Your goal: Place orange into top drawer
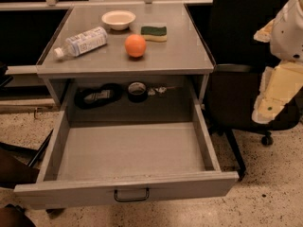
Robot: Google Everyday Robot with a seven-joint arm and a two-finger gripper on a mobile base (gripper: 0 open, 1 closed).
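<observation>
Nearest, the top drawer [128, 150] is being kept pulled open. Right of it, the end effector [274, 96] is being held beside the surface [180, 56]; its fingers are apart. Farther, the orange [136, 45] is resting on the surface, between bottle [81, 42] and sponge [154, 32].

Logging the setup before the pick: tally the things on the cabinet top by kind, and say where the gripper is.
Bottle: 1
Bowl: 1
Sponge: 1
Orange: 1
Total: 4
The gripper is at the right edge, to the right of the cabinet, apart from all four.
</observation>
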